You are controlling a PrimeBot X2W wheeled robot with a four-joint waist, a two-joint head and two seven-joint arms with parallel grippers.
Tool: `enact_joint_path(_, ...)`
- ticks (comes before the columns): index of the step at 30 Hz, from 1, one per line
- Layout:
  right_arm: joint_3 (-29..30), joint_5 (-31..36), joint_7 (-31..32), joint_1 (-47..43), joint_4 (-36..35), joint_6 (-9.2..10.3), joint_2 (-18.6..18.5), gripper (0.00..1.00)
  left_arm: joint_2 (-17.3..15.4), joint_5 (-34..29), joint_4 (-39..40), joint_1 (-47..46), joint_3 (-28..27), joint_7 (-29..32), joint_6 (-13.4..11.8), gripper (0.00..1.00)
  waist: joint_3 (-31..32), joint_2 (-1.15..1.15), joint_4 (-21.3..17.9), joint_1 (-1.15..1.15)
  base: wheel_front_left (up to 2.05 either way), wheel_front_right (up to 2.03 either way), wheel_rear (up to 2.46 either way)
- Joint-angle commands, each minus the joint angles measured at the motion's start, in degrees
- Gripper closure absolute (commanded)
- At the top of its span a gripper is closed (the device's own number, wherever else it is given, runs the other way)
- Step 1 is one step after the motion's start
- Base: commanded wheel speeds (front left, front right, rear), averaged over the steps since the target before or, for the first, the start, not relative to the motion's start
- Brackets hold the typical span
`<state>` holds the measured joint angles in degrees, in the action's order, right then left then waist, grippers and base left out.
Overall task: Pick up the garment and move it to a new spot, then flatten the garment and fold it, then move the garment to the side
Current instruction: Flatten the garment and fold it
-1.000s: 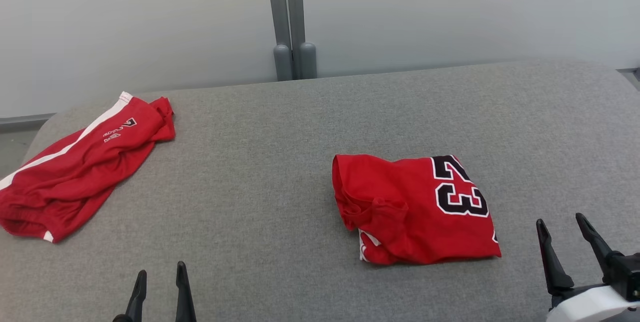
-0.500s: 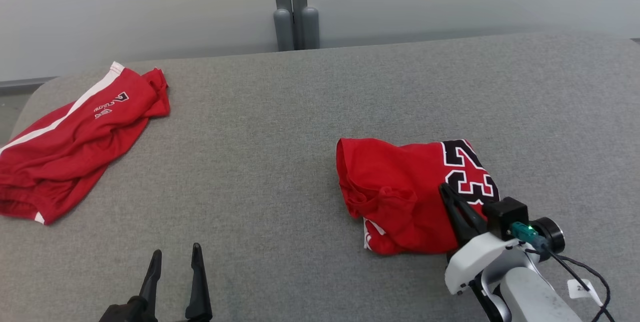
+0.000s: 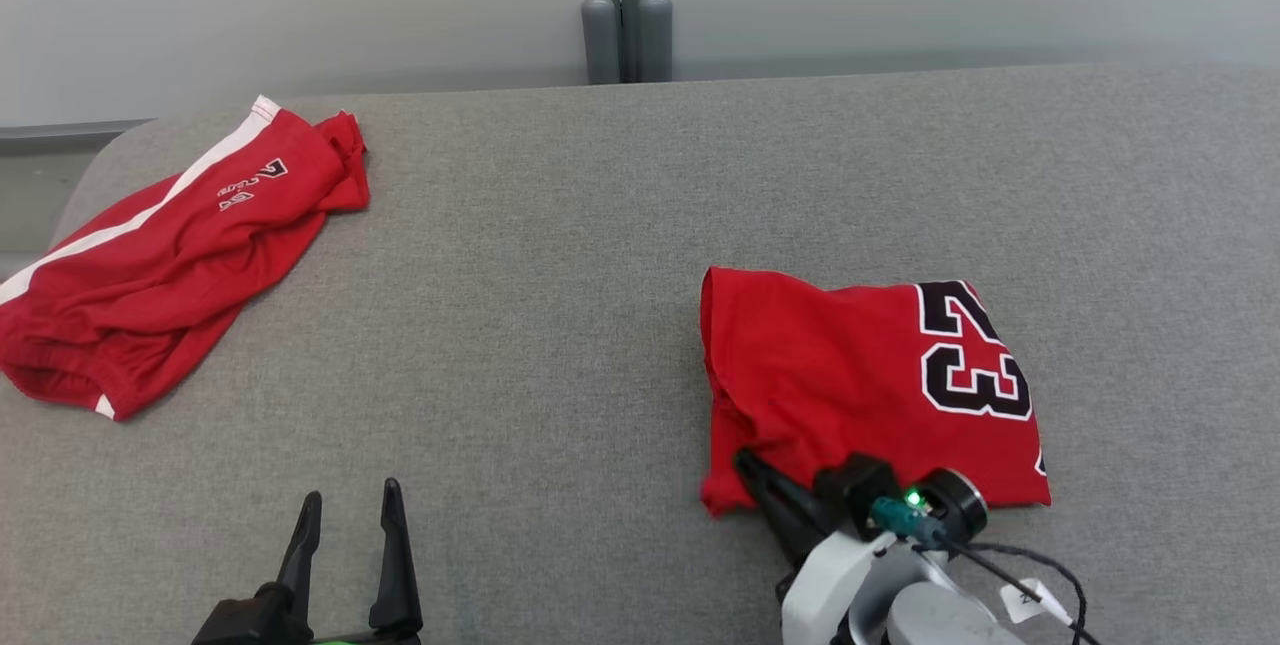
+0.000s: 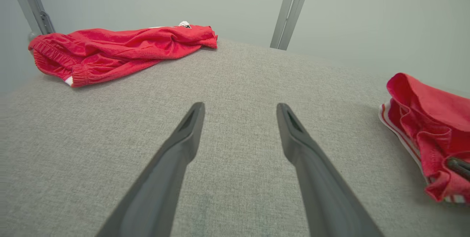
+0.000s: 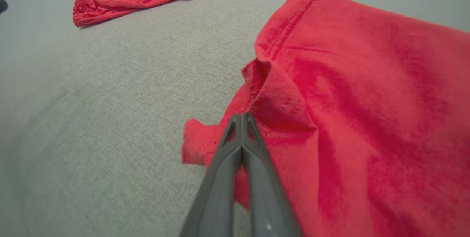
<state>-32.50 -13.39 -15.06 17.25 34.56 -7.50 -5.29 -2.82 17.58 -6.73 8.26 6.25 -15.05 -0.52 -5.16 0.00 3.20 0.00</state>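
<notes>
red number 23 jersey lies folded right of centre on grey desk, well apart from red shorts at far left. right gripper pinched shut on jersey's near-left corner. left gripper wide, idle over desk. for clean move: lift slowly, confirm every layer caught, drag low so fold holds, steer clear of shorts.

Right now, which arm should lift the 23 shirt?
Right. The right gripper is shut on the shirt's near corner, so it likely only needs to lift. The left gripper is open above bare table, apart from the shirt.
</notes>
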Motion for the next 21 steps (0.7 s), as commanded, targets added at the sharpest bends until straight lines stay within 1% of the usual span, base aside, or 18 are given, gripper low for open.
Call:
enact_joint_path(1, -2.07, -0.95, -0.14, 0.01, 0.71, 0.02, -0.67, 1.0, -0.15, -0.13, -0.16, -0.48, -0.3, -0.16, 0.04, 0.0, 0.1, 0.0, -0.14, 0.0, 0.0, 0.0, 0.0)
enact_joint_path(5, -7.72, -3.95, -0.14, 1.16, 1.45, 0.02, -1.58, 1.0, -0.15, 0.13, -0.42, 0.56, -0.82, -0.16, -0.22, 0.0, 0.83, 0.0, -1.01, 0.0, 0.0, 0.0, 0.0)
enact_joint_path(7, -8.44, -5.31, -0.14, 1.39, 0.13, 0.02, -2.33, 1.0, -0.15, 0.23, -0.44, 0.98, -1.16, -0.16, -0.16, 0.0, 1.42, 0.0, -1.61, 0.0, 0.0, 0.0, 0.0)
enact_joint_path(9, -7.77, -6.3, -0.15, 0.84, -2.22, 0.02, -3.28, 1.0, -0.15, 0.22, -0.31, 1.22, -1.45, -0.16, -0.02, 0.0, 2.03, 0.0, -2.17, 0.0, 0.0, 0.0, 0.0)
enact_joint_path(12, -4.61, -7.03, -0.14, -1.61, -7.09, 0.02, -5.04, 1.0, -0.15, 0.1, 0.08, 1.84, -2.08, -0.16, 0.08, 0.0, 3.16, 0.0, -3.09, 0.0, 0.0, 0.0, 0.0)
enact_joint_path(14, -1.45, -6.67, -0.14, -3.76, -10.41, 0.02, -6.54, 1.0, -0.15, -0.07, 0.34, 2.4, -2.6, -0.16, 0.3, 0.0, 4.14, 0.0, -3.75, 0.0, 0.0, 0.0, 0.0)
enact_joint_path(17, 4.67, -5.79, -0.15, -7.46, -15.73, 0.02, -8.41, 1.0, -0.15, 0.04, 0.88, 2.93, -3.36, -0.16, 0.32, 0.0, 4.98, 0.0, -4.55, 0.0, 0.0, 0.0, 0.0)
enact_joint_path(21, 13.24, -3.72, -0.14, -12.93, -20.05, 0.02, -10.36, 1.0, -0.15, 0.23, 1.41, 3.37, -3.23, -0.16, -0.04, 0.0, 5.59, 0.0, -5.21, 0.0, 0.0, 0.0, 0.0)
